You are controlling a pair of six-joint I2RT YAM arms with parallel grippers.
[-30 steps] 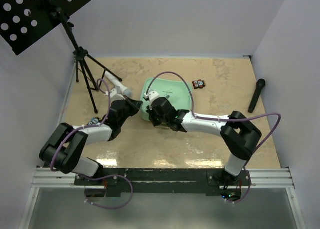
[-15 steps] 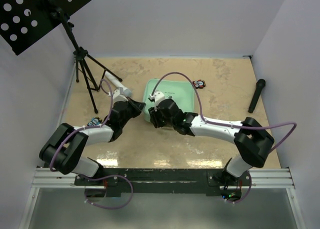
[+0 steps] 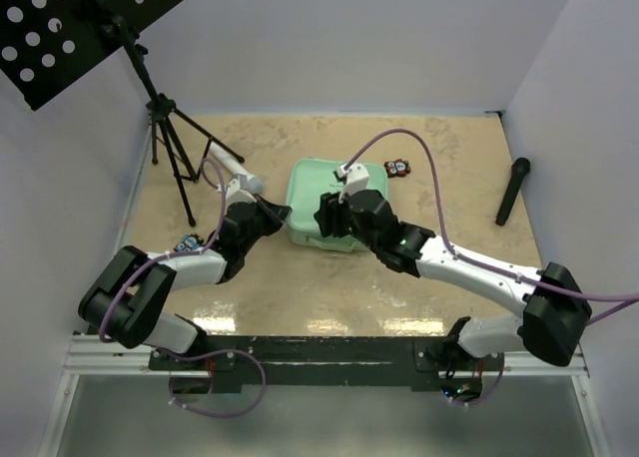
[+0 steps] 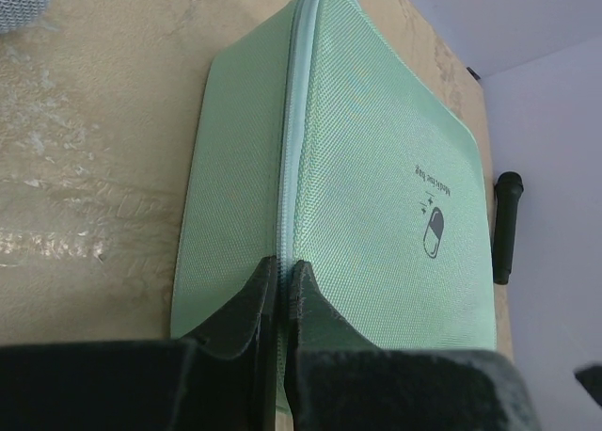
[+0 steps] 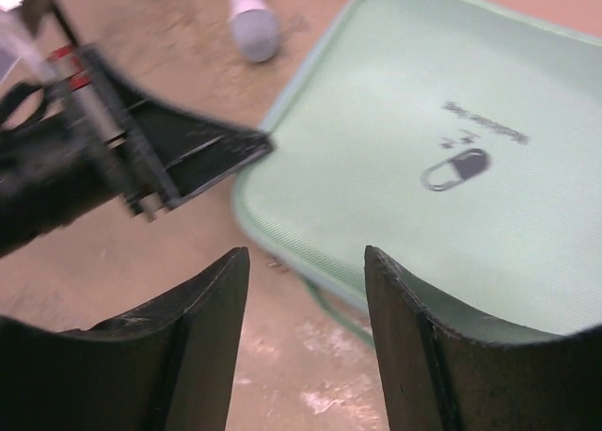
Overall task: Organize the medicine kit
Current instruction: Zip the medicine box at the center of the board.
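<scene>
Top external: medicine kit [image 3: 308,190] lies flat and closed on the table [image 3: 449,267], about mid-table, a little toward 12 o'clock. My left gripper [image 3: 284,215] comes in from the kit's 9 o'clock and meets its left side. My right gripper [image 3: 325,218] hangs over the kit's near edge, with the arm running off toward 4 o'clock. Left wrist: claw closed tight, both fingers [image 4: 254,304] pressed together with the tips right at the zip seam [image 4: 287,149] on the kit's side wall. I cannot tell whether a zip tab is pinched between them. The lid's pill logo [image 4: 434,235] shows plainly. Right wrist: fingers [image 5: 221,299] stand well apart, nothing between them, above the kit's corner. The left claw shows at 9 o'clock in that view, blurred. Around the kit, from the top view: white-and-grey microphone [image 3: 236,168] at its 10 o'clock, small black-and-red gadget [image 3: 397,167] just off its 2 o'clock corner, black stick [image 3: 513,190] well apart at 3 o'clock, stand tripod [image 3: 172,138] far out at 10 o'clock.
</scene>
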